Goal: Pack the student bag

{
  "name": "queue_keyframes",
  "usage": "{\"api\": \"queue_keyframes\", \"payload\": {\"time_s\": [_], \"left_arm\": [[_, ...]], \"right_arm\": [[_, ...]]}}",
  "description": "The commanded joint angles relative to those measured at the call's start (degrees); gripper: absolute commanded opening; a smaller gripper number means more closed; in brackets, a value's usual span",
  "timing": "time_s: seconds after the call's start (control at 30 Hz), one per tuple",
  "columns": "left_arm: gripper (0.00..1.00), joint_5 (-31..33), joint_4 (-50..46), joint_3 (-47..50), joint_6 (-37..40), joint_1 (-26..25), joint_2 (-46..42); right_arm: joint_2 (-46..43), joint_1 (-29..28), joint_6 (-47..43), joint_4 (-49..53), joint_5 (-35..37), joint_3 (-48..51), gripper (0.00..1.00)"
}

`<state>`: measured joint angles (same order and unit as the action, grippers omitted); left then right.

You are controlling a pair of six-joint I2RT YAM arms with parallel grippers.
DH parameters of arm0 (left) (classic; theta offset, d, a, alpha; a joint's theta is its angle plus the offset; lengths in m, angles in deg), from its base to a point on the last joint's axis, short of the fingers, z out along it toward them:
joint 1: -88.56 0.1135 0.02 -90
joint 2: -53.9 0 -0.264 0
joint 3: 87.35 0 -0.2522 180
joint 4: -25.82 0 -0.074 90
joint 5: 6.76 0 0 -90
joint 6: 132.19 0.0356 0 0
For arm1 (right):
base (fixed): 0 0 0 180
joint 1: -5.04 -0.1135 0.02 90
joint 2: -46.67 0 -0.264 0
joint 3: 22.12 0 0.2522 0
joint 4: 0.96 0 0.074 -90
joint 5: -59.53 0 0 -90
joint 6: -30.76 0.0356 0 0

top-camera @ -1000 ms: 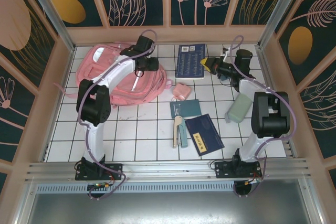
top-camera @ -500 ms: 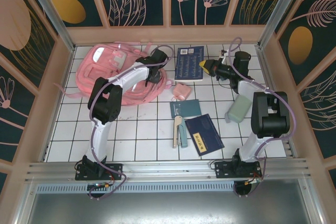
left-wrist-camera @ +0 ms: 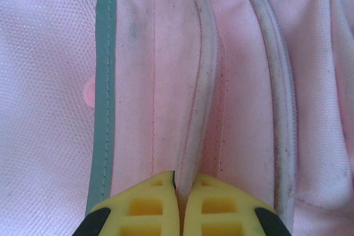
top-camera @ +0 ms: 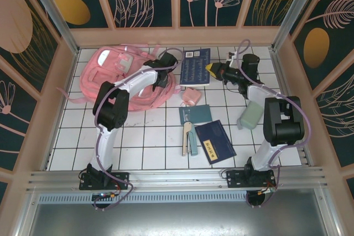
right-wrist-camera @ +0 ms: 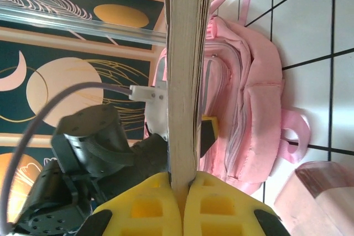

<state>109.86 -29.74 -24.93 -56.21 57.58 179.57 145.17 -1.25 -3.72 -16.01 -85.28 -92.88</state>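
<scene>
The student bag (top-camera: 119,73) is a large pink backpack lying at the back left of the tiled table. My left gripper (top-camera: 162,81) is over its right edge. In the left wrist view that gripper (left-wrist-camera: 185,178) is shut on a whitish piped seam (left-wrist-camera: 202,98) of the bag (left-wrist-camera: 50,81). My right gripper (top-camera: 211,68) is shut on the edge of a dark blue book (top-camera: 194,66) just right of the bag. From the right wrist, the yellow fingers (right-wrist-camera: 149,203) of that gripper (right-wrist-camera: 185,179) clamp the book's page edge (right-wrist-camera: 183,81), with the bag (right-wrist-camera: 249,98) beyond it.
A small pink pouch (top-camera: 192,95), a teal notebook (top-camera: 195,114), a dark blue booklet (top-camera: 214,141) and a slim stapler-like tool (top-camera: 189,139) lie mid-table. A pale green case (top-camera: 250,113) lies by the right arm. Wooden walls enclose the table.
My left gripper has moved down at the bag's right edge and closed on the seam. My right gripper has carried the book slightly left.
</scene>
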Motion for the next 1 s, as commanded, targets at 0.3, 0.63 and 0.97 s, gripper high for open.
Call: {"api": "queue_keyframes", "payload": {"time_s": [0.3, 0.63, 0.97], "left_arm": [[0.0, -15.05, -4.87, -13.77, -5.31, 8.14, -12.5], [0.0, -28.97, -2.86, -14.9, -8.86, 15.44, -18.71], [0.0, -46.34, 5.78, -10.14, -11.91, 21.78, -24.1]], "right_arm": [[1.39, -9.19, 6.9, -18.4, 10.51, 2.26, 0.0], [9.88, -16.46, 10.65, -22.08, 17.06, -4.63, 0.0], [20.33, -24.72, 11.98, -18.95, 24.7, -16.89, 0.0]]}}
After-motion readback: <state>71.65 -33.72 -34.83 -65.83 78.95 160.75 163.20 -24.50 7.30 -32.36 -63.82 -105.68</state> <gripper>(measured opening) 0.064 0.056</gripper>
